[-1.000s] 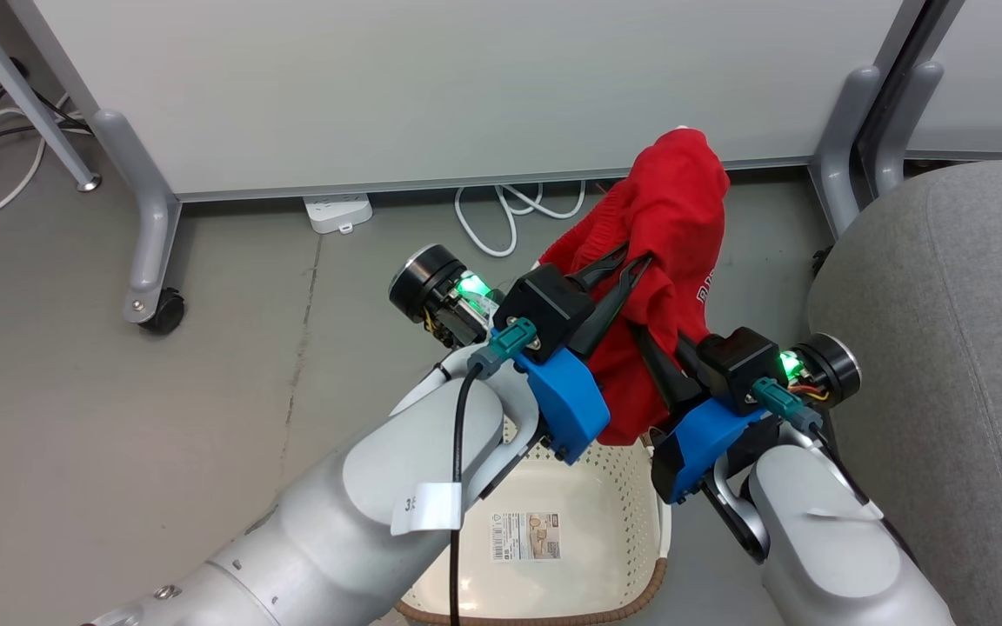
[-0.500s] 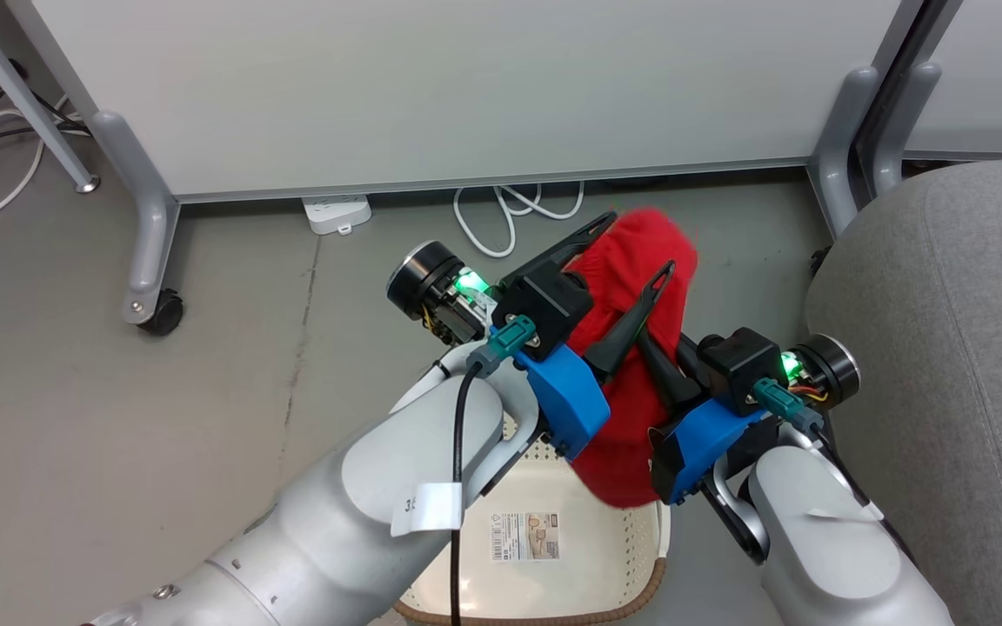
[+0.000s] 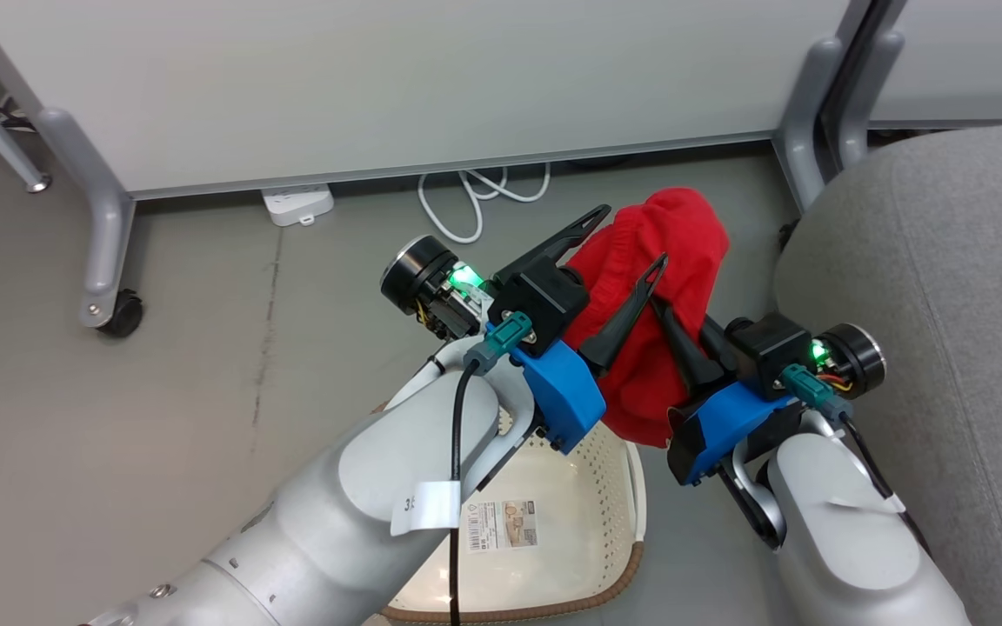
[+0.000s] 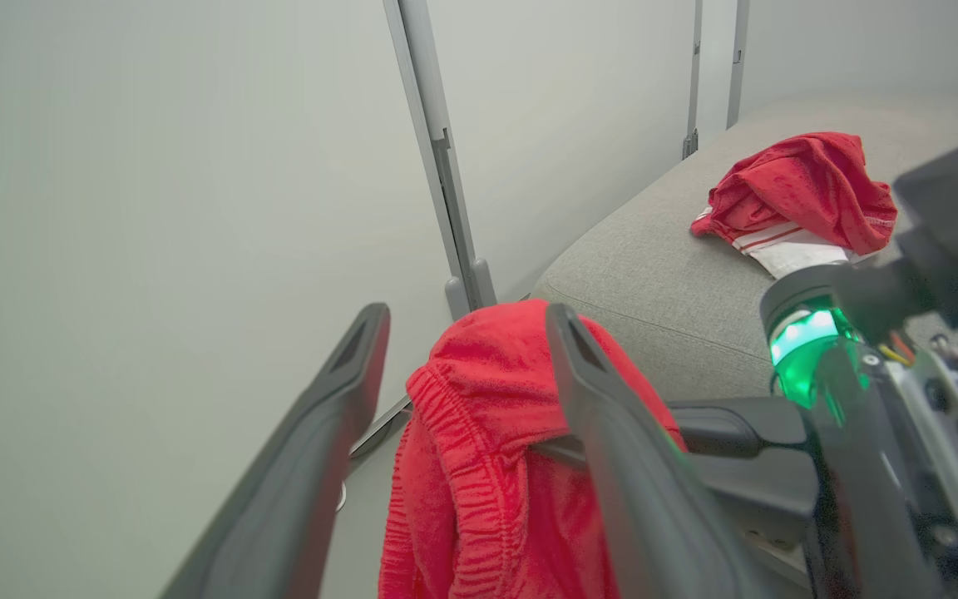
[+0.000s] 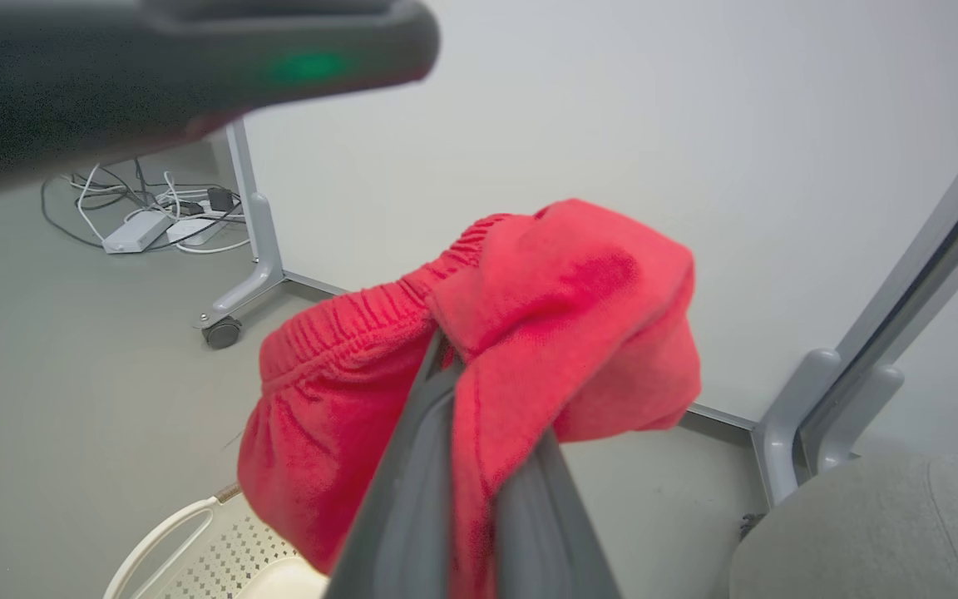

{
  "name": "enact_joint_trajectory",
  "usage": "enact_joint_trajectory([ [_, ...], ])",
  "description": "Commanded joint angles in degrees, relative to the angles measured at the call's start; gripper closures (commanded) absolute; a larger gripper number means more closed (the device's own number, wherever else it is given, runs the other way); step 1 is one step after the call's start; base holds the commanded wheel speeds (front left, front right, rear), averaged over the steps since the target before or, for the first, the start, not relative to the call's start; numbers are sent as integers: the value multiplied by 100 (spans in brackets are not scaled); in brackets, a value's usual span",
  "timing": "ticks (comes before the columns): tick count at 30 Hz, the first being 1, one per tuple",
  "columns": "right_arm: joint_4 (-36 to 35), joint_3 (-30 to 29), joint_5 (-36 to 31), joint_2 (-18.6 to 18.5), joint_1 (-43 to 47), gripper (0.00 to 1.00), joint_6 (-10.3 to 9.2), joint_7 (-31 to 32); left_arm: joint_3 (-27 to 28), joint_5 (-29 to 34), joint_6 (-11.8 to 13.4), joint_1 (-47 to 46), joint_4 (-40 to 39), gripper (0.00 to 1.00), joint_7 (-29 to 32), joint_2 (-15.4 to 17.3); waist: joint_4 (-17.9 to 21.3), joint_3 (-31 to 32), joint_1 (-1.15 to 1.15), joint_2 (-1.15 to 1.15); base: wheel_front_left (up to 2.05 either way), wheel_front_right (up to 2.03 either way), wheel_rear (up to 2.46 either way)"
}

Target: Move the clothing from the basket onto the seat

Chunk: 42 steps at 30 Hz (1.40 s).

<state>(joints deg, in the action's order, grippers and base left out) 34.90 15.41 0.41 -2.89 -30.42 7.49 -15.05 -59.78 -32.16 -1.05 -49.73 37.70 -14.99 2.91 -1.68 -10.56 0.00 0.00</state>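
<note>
In basket (image 3: 625, 496), illegible label (image 3: 501, 524), R fingers (image 3: 684, 348) grip clothing (image 3: 671, 248)

The basket (image 3: 618, 487) sits on the floor (image 3: 162, 417) left of the seat (image 3: 945, 287); a garment (image 4: 795, 195) lies on the seat.

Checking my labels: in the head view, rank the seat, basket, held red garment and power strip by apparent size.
1. Seat, largest.
2. Basket and garment look alike; the left arm hides part of the basket, so unranked.
3. Power strip, smallest.
</note>
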Motion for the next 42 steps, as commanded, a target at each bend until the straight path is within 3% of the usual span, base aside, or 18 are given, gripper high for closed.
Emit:
enact_joint_trajectory([
  [1, -57, -52, -47, 2, -7, 100, 1, -20, 41, 50, 1, 2, 11, 0, -29, -3, 98, -59, 0, 0, 0, 0, 0],
  [23, -922, -1343, -185, -93, 204, 100, 1, -20, -73, 400, -137, 55, -86, 0, -29, 1, 1485, -533, 0, 0, 0, 0, 0],
  [42, -1549, -2170, -135, -133, 886, 100, 1, -20, -440, 393, -191, 209, -174, 0, -29, 3, 2292, -660, 0, 0, 0, 0, 0],
])
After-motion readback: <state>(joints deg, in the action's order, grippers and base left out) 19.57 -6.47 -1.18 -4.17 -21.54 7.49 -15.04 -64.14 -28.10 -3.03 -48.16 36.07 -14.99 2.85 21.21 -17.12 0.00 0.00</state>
